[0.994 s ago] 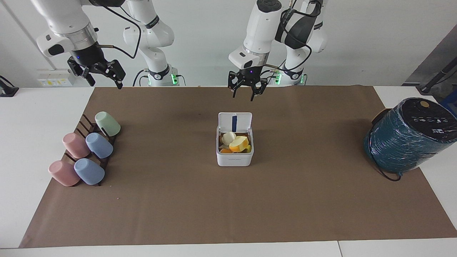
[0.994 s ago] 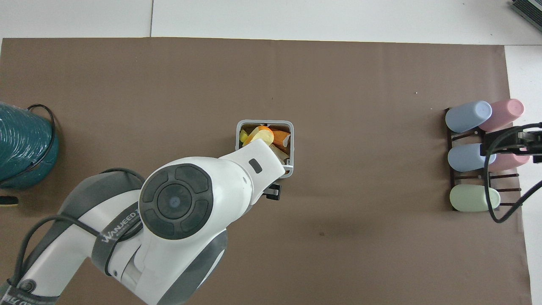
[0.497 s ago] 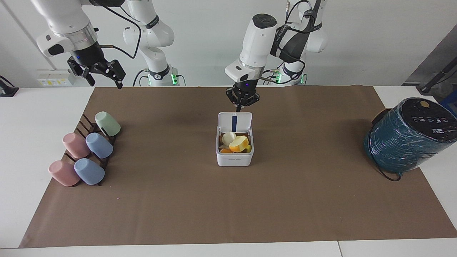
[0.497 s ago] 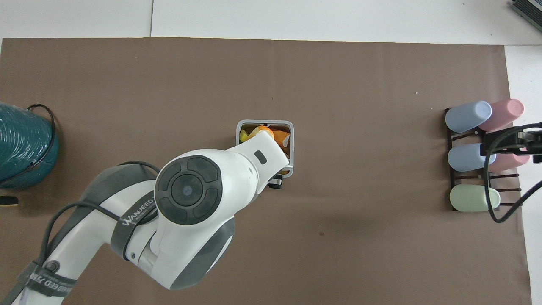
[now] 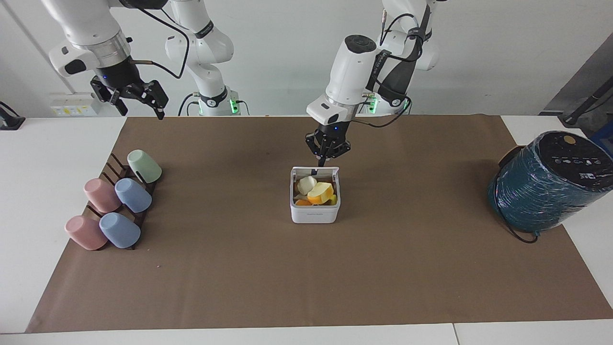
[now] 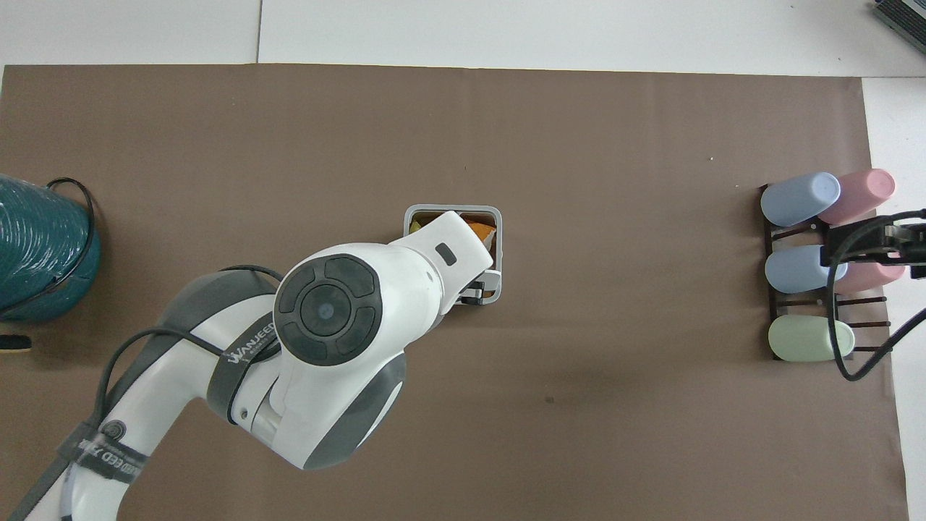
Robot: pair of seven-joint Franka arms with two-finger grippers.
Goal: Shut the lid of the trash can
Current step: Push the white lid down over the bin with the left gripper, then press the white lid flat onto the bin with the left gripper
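Observation:
The white trash can (image 5: 314, 213) stands mid-table on the brown mat, filled with fruit scraps (image 5: 320, 192). Its lid (image 5: 302, 169) leans forward over the opening from the hinge at the edge nearer the robots, and I see it almost edge-on. My left gripper (image 5: 321, 162) is shut, with its tips at the lid's raised edge. In the overhead view the left arm covers most of the lid and of the trash can; only part of the rim (image 6: 498, 239), some scraps and a bit of the lid show. My right gripper (image 5: 139, 101) is open and waits up in the air over the cup rack.
A rack of pastel cups (image 5: 115, 203) lies at the right arm's end of the table and also shows in the overhead view (image 6: 817, 268). A large teal wrapped cylinder (image 5: 546, 187) with a cable stands at the left arm's end.
My left gripper has shut, come down to the lid's raised edge and pushed it. The lid has swung from upright to leaning over the opening. The right arm has not moved.

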